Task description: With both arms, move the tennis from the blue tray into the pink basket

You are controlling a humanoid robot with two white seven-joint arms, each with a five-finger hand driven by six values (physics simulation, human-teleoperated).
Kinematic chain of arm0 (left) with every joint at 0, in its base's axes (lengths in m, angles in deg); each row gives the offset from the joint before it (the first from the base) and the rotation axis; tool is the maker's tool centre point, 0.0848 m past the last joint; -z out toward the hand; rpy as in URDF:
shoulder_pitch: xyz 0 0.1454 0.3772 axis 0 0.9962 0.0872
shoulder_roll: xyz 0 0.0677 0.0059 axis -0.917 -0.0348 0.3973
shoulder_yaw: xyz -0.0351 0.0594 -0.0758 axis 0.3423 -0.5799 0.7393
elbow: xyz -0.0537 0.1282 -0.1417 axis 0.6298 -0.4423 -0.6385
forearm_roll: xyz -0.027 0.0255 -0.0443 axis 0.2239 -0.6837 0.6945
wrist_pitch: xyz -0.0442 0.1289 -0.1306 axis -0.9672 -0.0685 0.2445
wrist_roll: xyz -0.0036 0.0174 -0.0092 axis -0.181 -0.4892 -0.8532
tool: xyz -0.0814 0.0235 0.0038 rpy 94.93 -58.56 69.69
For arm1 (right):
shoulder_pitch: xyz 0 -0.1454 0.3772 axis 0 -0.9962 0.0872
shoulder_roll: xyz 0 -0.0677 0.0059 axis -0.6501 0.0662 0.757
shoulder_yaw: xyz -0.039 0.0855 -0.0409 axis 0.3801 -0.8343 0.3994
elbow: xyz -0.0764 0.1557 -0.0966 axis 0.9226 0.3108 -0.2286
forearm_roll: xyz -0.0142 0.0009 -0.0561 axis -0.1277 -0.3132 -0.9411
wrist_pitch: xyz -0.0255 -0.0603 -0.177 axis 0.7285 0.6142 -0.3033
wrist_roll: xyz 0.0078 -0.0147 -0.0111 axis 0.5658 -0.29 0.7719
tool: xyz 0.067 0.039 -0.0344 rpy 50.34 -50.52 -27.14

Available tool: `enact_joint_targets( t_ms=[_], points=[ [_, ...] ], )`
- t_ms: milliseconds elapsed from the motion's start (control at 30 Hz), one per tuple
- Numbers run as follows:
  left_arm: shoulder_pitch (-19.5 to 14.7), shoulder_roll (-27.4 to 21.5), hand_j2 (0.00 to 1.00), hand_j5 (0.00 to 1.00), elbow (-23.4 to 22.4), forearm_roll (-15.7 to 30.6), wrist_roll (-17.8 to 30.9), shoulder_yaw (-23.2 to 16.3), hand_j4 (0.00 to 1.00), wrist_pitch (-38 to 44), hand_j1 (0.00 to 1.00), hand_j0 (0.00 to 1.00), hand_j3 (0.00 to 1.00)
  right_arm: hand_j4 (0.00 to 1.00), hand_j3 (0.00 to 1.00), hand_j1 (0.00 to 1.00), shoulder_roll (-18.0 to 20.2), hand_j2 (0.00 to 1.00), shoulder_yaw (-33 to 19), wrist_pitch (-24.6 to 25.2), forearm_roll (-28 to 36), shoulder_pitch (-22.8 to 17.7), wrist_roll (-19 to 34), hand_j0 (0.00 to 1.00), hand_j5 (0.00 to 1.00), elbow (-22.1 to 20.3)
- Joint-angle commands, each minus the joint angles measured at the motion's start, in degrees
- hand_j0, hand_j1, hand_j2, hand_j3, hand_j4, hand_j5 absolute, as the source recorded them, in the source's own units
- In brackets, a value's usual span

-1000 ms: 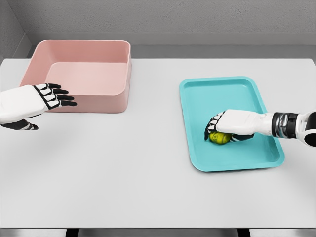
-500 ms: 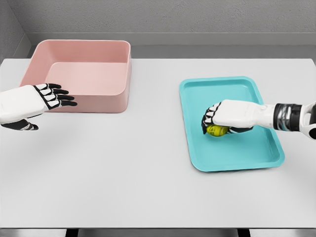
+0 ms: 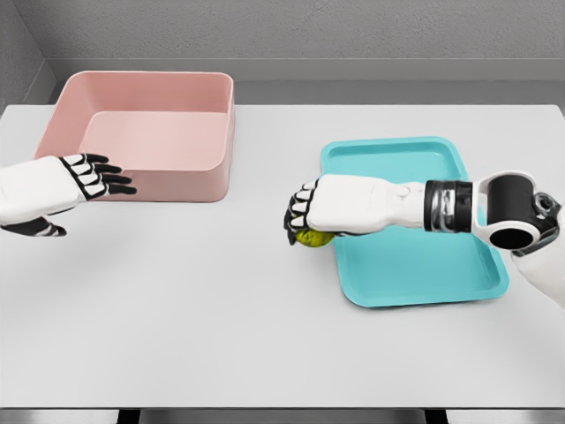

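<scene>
Tennis ball (image 3: pixel 315 238) is yellow-green and sits under the right hand (image 3: pixel 309 214). Only the bottom of the ball peeks out below the fingers (image 3: pixel 294 218), which are curled down over it and hold it. The ball is just past the left edge of the tray (image 3: pixel 415 278), over the bare table (image 3: pixel 221 300). It is between the tray and the basket (image 3: pixel 168 181), but much nearer the tray. I cannot tell if the ball touches the table or hangs a bit above it.

The right arm (image 3: pixel 441 205) comes in from the right side and reaches flat across the tray, with the hand sticking out over the tray's left rim. The arm is white with a dark band near the wrist and a round joint at the far right.

The tray is blue-green with a low rim and round corners. It lies on the right half of the table.

The basket is pink with tall walls and stands at the back left of the table, well apart from the tray.

The left hand (image 3: pixel 84 177) is at the left side, just in front of the basket's near wall. Its fingers are stretched out straight and a little apart, pointing right, and it holds nothing. The thumb hangs lower down by the left edge.

The table is light grey, and a grey wall runs behind it.
</scene>
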Motion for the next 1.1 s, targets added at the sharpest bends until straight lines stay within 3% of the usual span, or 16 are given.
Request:
enact_joint_targets(
  t_ms=[0, 167, 467, 800, 933, 1067],
  points=[
    [0.09, -1.54, 1.00, 1.00, -0.02, 0.26, -0.03, -1.04, 1.00, 0.07, 1.00, 1.00, 1.00, 0.56, 0.56, 0.56, -3.29, 0.56, 0.76, 0.22, -1.06, 0.00, -0.06, 0.56, 0.56, 0.17],
    [0.00, -4.36, 1.00, 1.00, -0.02, 2.11, -0.03, -3.77, 1.00, 0.07, 1.00, 1.00, 1.00, 0.56, 0.56, 0.56, -9.26, 0.56, 4.45, 0.22, -2.82, 1.67, -0.06, 0.56, 0.56, 5.09],
    [-0.17, -3.65, 1.00, 1.00, -0.37, 2.90, -0.03, -4.03, 1.00, 0.07, 1.00, 1.00, 1.00, 0.56, 0.56, 0.56, -16.91, 0.56, 8.58, 0.22, -5.99, 3.60, -0.06, 0.56, 0.56, 14.14],
    [-0.17, -3.65, 1.00, 1.00, -0.37, 2.99, -0.03, -4.03, 1.00, 0.07, 1.00, 1.00, 1.00, 0.56, 0.56, 0.56, -22.01, 0.56, 10.34, 0.22, -7.48, 4.83, -0.06, 0.56, 0.56, 18.80],
    [-0.17, -3.65, 1.00, 1.00, -0.28, 2.99, -0.03, -4.03, 1.00, 0.07, 1.00, 1.00, 1.00, 0.56, 0.56, 0.56, -23.06, 0.56, 11.04, 0.22, -7.66, 5.71, -0.06, 0.56, 0.56, 22.76],
    [-0.09, -3.65, 1.00, 1.00, -0.20, 3.08, -0.03, -4.03, 1.00, 0.07, 1.00, 1.00, 1.00, 0.56, 0.56, 0.56, -23.06, 0.56, 11.30, 0.22, -7.74, 5.63, -0.06, 0.56, 0.56, 24.17]
  ],
)
